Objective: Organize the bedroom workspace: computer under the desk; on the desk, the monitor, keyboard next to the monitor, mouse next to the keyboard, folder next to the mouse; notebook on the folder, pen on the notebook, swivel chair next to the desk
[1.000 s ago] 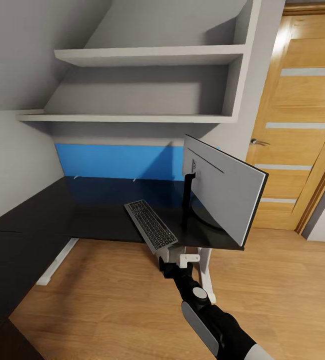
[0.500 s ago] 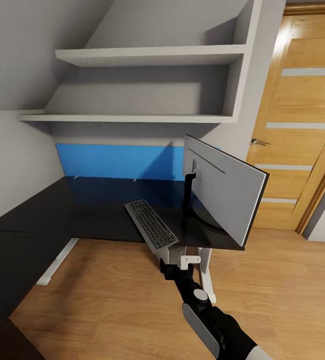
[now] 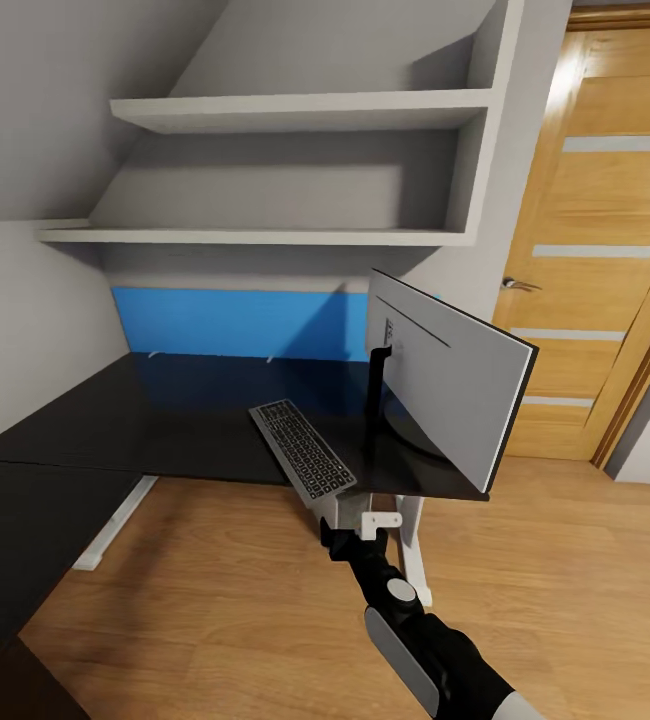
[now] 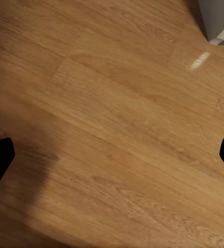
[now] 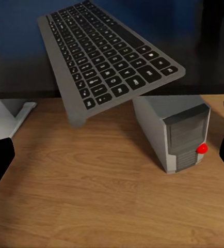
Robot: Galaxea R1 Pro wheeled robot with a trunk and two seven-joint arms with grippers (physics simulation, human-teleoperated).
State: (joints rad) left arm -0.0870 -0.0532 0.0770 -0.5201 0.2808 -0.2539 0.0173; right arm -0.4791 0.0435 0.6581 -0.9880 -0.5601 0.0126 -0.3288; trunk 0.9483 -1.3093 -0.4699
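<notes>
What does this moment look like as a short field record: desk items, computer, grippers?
monitor: upright on the desk, silver back toward the camera
keyboard: on the desk beside the monitor, near end overhanging the front edge
computer: on the floor under the desk, red light showing
right gripper: open, just short of the keyboard
left gripper: open, over bare floor

No legible text anywhere (keyboard [image 5: 104, 57] key legends too blurred)
</notes>
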